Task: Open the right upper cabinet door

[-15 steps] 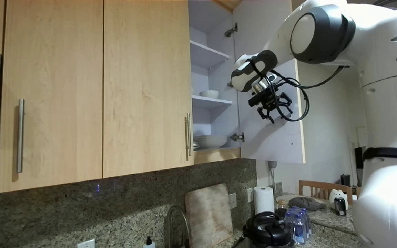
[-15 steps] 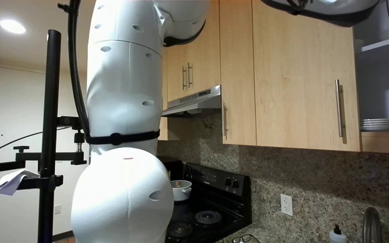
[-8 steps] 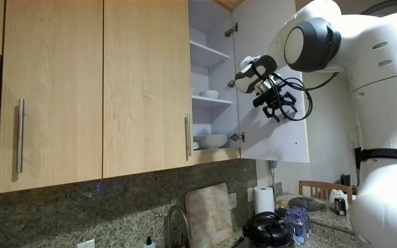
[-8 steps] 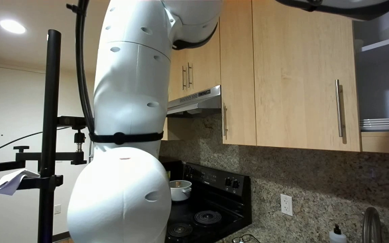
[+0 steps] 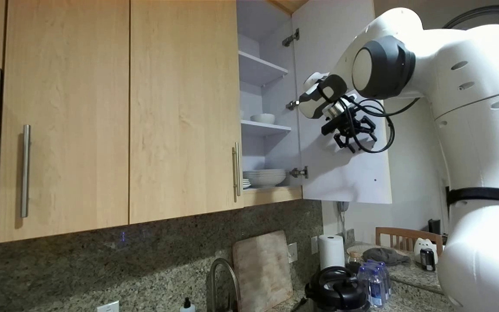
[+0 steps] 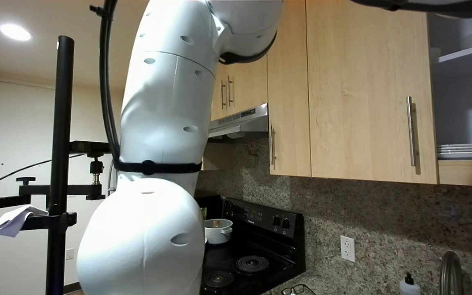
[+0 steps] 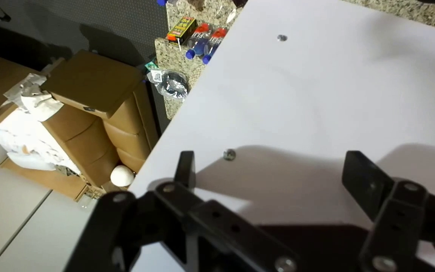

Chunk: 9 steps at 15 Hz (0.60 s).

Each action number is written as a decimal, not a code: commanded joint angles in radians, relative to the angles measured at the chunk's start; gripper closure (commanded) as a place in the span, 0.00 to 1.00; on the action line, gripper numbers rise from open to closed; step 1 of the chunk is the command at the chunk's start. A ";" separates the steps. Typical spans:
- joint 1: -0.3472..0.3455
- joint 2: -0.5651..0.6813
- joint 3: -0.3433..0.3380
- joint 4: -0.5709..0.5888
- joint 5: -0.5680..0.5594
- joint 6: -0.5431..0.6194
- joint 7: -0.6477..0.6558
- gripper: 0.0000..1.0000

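Note:
The right upper cabinet door (image 5: 340, 173) stands swung wide on its hinges, its white inner face showing in an exterior view. The same white panel (image 7: 315, 94) fills much of the wrist view, with two small screw ends in it. My gripper (image 5: 364, 144) is in front of that inner face, casting a shadow on it. In the wrist view my gripper (image 7: 268, 170) is open, its black fingers (image 7: 184, 170) far apart and only the panel behind them. Whether the fingers touch the panel I cannot tell. The door's bar handle is hidden.
Shelves hold a bowl (image 5: 263, 118) and stacked plates (image 5: 266, 177). Two wood doors with bar handles, including the middle door (image 5: 184, 108), are closed beside them. Below are a cutting board (image 5: 262, 271), a black cooker (image 5: 338, 288), paper towels (image 5: 332, 251) and water bottles (image 5: 377, 286).
The door's free edge has swung slightly farther out, to the right in an exterior view. My gripper moved right along with it, while the upper arm lowered and leaned toward the cabinets.

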 commanded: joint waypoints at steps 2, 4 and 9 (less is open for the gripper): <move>-0.035 0.061 -0.021 0.067 0.038 0.034 -0.007 0.00; -0.040 0.068 -0.023 0.077 0.055 0.035 -0.008 0.00; -0.032 0.036 -0.008 0.052 0.107 0.046 -0.035 0.00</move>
